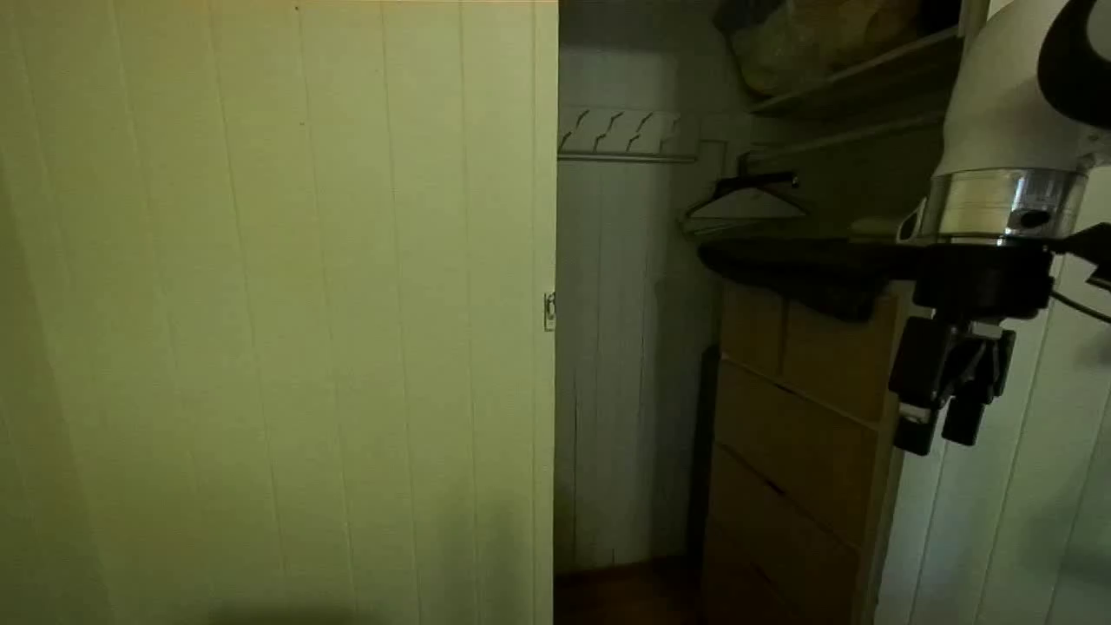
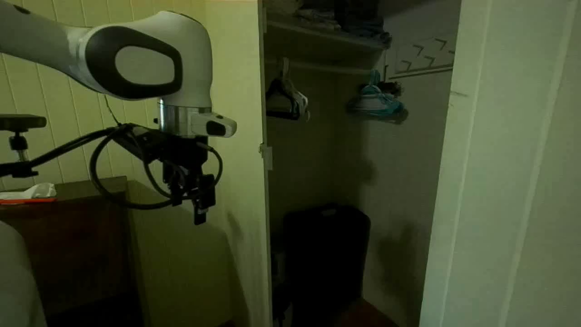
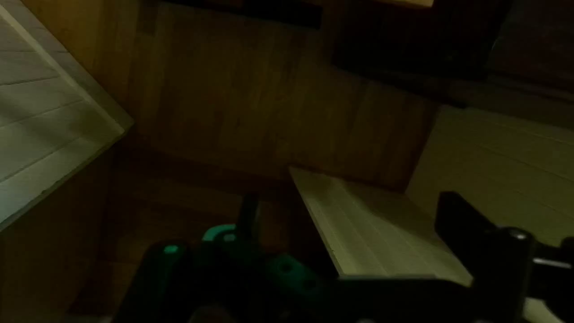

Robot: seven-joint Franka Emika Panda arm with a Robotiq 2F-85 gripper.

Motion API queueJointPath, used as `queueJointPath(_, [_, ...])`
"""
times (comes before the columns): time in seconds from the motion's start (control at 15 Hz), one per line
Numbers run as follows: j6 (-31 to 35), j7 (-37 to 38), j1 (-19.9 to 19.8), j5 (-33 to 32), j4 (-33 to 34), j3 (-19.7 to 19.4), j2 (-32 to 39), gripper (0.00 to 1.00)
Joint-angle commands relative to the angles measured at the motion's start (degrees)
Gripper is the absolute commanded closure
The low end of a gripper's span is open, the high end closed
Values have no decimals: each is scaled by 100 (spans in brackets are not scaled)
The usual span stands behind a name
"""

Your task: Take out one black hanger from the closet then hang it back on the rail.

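Note:
The closet shows in both exterior views, as a dim alcove with white panelled walls (image 1: pixel 612 347) (image 2: pixel 404 172). In an exterior view the rail (image 2: pixel 333 69) runs as a thin rod under a shelf. The black hanger (image 2: pixel 295 110) hangs at its near left end, close against paler hangers (image 2: pixel 303 100); its left part is hidden by the door edge. My gripper (image 1: pixel 939 425) (image 2: pixel 188 209) points down outside the closet, apart from the hangers. In the wrist view the gripper's fingers (image 3: pixel 350 211) are wide apart with nothing between them. No hanger shows there.
A panelled door (image 1: pixel 347 304) (image 2: pixel 236 181) stands beside the opening. Blue hangers (image 2: pixel 376 106) hang at the rail's far end. A dark suitcase (image 2: pixel 327 263) stands below. A drawer unit (image 1: pixel 798 434) with a dark bulky shape (image 1: pixel 798 265) on top lines one side.

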Motion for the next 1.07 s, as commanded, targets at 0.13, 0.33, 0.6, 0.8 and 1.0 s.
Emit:
queueJointPath(0.13, [-22, -54, -80, 50, 13, 62, 3, 0])
queueJointPath(0.33, [-22, -54, -80, 50, 13, 62, 3, 0])
queueJointPath(0.6, [177, -43, -134, 28, 33, 59, 66, 0])
queueJointPath(0.8, [1158, -593, -123, -343, 429, 6, 555, 0])
queueJointPath(1.0, [2069, -1157, 61, -440, 1145, -108, 1363, 0])
